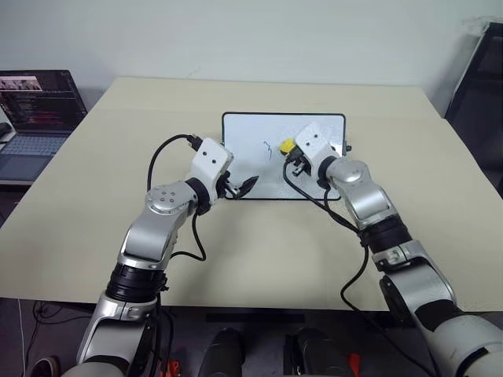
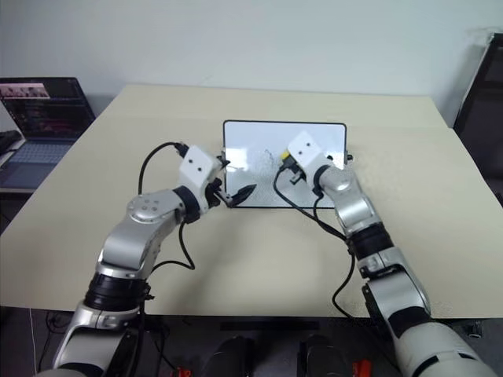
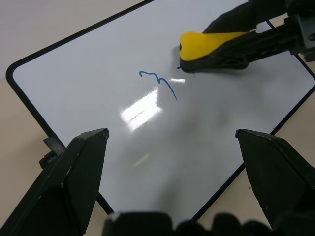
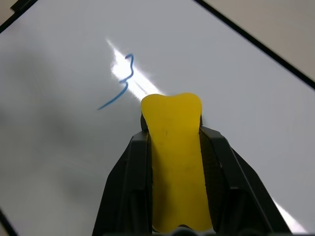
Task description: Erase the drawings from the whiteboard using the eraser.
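Whiteboard (image 1: 259,129) lies flat on the far middle of the tan table (image 1: 94,196), one board, black frame.

Head views: left gripper (image 1: 245,185) sits at the board's near left corner, fingers spread, nothing between them. Right gripper (image 1: 289,151) is over the board's right half, clenched on the yellow eraser (image 1: 288,145). One faint blue mark (image 1: 267,148) shows just left of the eraser; too small here to read its shape. A small black knob (image 1: 348,148) sticks out on the board's right edge. One laptop (image 1: 35,118) stands at far left, beside the table, screen lit. A dark chair (image 1: 483,94) is at far right.

Left wrist view: adds detail the head views lack. The mark (image 3: 160,82) is one blue squiggle with a tail slanting off it, near the board's middle. The eraser (image 3: 206,43), with a black underside, rests at the board surface just beside the squiggle, a tiny blue trace at its edge. Two black fingers (image 3: 74,177) of the left gripper stand wide apart, empty. A bright glare patch lies near the squiggle.

Right wrist view: both right fingers (image 4: 130,177) squeeze the one eraser (image 4: 174,162) from either side, its tip pinched wider at the end. The squiggle (image 4: 120,86) lies just beyond the tip, apart from it. The board's black frame edge (image 4: 256,44) crosses the far corner.
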Motion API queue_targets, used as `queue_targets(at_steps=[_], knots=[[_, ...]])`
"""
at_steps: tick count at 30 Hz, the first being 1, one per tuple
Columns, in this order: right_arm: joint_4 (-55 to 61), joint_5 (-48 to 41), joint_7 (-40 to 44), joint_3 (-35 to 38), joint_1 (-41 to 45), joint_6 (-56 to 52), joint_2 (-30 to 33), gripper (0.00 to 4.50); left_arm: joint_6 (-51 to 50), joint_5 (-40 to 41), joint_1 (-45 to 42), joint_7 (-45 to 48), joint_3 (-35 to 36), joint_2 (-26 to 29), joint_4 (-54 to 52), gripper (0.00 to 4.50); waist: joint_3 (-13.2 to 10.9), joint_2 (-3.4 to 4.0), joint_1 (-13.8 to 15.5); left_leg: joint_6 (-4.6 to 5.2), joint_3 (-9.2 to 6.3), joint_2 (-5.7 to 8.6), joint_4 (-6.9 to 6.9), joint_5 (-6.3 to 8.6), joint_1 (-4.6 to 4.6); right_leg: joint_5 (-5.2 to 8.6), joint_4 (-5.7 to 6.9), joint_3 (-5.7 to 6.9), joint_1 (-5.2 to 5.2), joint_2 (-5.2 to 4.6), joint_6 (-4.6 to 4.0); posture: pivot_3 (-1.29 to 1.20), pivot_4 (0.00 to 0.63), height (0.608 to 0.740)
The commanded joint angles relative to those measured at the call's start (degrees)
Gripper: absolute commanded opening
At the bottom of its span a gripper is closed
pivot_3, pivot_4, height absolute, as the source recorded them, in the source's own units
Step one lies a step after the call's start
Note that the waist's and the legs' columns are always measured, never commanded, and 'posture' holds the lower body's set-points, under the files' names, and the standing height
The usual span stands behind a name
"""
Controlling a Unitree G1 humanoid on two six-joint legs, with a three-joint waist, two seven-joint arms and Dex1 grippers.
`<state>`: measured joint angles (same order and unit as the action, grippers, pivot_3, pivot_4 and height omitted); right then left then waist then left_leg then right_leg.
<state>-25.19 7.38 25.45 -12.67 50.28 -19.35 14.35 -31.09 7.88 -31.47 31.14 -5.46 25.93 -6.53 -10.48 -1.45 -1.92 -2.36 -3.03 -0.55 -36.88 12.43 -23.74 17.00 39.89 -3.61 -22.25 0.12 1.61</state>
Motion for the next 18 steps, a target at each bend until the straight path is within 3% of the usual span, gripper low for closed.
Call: queue_targets(at_steps=[1, 7, 18], knots=[[4.40, 1.00, 4.37, -2.76, -3.70, -3.75, 1.75, 0.99, 0.12, 0.40, -0.32, 0.25, 0.13, -0.50, -2.62, 4.50, 0.00, -0.01, -0.03, 0.00, 0.00, -0.01, 0.00, 0.00, 0.02, 0.00, 0.01, 0.00, 0.00, 0.00, 0.00, 0.00, 0.150, 0.740], [4.29, 2.60, 0.88, -2.11, -2.47, -2.24, 1.30, 0.99, -0.09, 0.27, -0.19, 0.27, -0.26, -0.97, -2.86, 4.50, 0.00, 0.00, -0.48, 0.00, 0.04, -0.04, 0.00, -0.01, 0.08, 0.00, 0.04, -0.03, 0.02, 0.03, 0.01, 0.00, 0.150, 0.740], [-9.59, 3.25, -2.05, -2.01, 7.77, 5.54, -2.32, 0.99, -0.40, 0.24, 0.47, 0.19, -0.82, -1.70, -3.48, 4.50, 0.00, 0.00, -1.15, 0.01, 0.06, -0.04, 0.08, -0.02, 0.08, -0.01, 0.01, -0.06, -0.01, 0.04, 0.01, 0.00, 0.150, 0.740]])
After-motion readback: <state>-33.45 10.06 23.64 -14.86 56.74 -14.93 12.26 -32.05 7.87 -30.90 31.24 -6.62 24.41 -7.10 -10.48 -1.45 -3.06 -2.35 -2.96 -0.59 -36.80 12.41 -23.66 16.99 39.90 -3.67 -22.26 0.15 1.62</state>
